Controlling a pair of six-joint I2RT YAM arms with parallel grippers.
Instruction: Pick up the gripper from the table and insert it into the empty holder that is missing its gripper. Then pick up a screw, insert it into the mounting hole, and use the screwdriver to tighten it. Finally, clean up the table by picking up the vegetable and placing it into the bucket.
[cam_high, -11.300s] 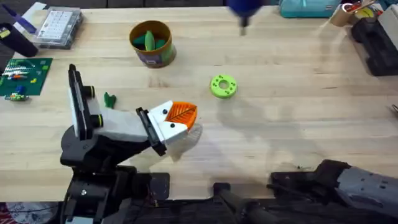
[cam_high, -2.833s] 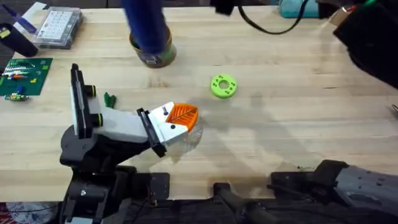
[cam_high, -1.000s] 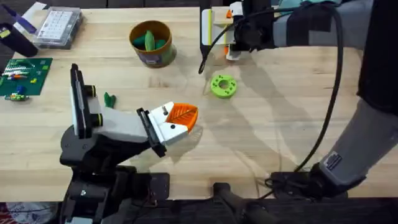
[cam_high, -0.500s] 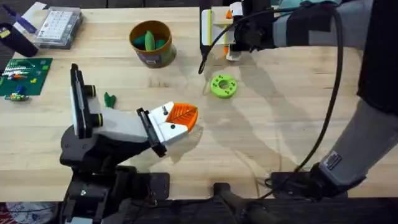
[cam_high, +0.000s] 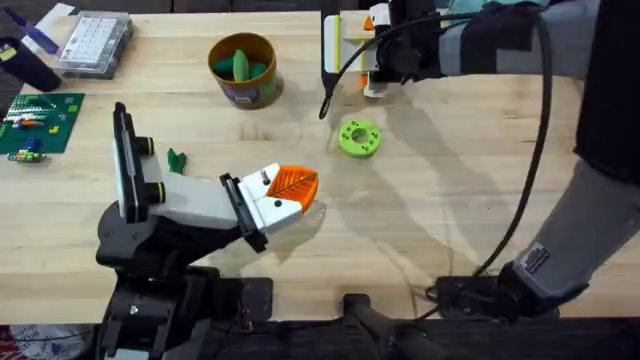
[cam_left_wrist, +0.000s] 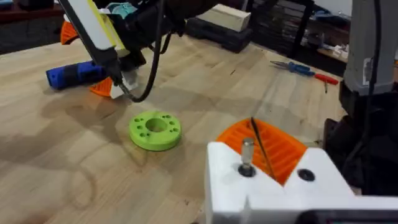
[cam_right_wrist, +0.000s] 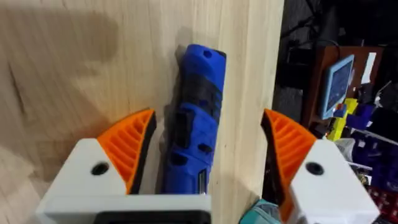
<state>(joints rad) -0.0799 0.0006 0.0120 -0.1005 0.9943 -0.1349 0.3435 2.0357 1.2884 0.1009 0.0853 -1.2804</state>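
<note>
The right gripper (cam_right_wrist: 202, 155) reaches to the far edge of the table (cam_high: 480, 180), beyond the lime-green ring (cam_high: 359, 138); its orange-padded jaws stand wide open on either side of the blue screwdriver (cam_right_wrist: 193, 118), which lies flat on the wood between them, untouched; the bit end is cut off below the fingers, and from overhead the tool is hidden under the arm; the left wrist view shows the screwdriver lying just beyond the ring; the left gripper (cam_high: 290, 195) rests low on the near side of the ring, and whether its jaws are open or closed cannot be told; the small dark-green vegetable (cam_high: 176, 159) lies on the table well left of the ring, partly screened by the left arm; the mustard bucket (cam_high: 242, 70) stands beyond and left of the ring, green pieces inside
</note>
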